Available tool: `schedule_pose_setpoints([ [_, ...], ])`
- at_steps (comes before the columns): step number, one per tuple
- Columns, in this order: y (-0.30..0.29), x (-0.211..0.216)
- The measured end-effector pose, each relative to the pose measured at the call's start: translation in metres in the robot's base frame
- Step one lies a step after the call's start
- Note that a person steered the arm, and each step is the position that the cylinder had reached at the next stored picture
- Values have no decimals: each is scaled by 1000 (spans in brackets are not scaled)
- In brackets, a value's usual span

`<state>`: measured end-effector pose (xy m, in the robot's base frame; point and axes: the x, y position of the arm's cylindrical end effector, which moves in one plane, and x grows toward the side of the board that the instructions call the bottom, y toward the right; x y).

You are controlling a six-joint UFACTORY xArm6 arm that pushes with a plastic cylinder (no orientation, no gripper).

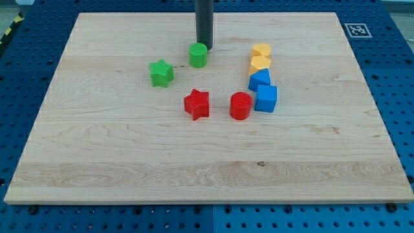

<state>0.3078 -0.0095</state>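
Note:
My tip (pixel 205 49) stands at the upper middle of the wooden board (pixel 129 149), right behind a green cylinder (pixel 198 55) and touching or nearly touching its top-right edge. A green star (pixel 161 72) lies to the lower left of the cylinder. Below them sit a red star (pixel 196 104) and a red cylinder (pixel 240 105). Towards the view's right, a column holds two yellow blocks (pixel 261 50) (pixel 260 63), then a blue block (pixel 259 80) and a blue cube (pixel 266 98) beside the red cylinder.
The board rests on a blue perforated table (pixel 401 77). A black-and-white marker tag (pixel 357 30) sits on the table just right of the board's top right corner. Yellow-black striped tape (pixel 8 31) shows at the view's top left.

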Motion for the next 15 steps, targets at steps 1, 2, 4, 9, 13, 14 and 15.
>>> schedule_pose_setpoints([
  [1,2,0],
  [2,44,-15],
  [4,187,-16],
  [9,181,49],
  [13,150,50],
  [14,145,50],
  [15,132,50],
])
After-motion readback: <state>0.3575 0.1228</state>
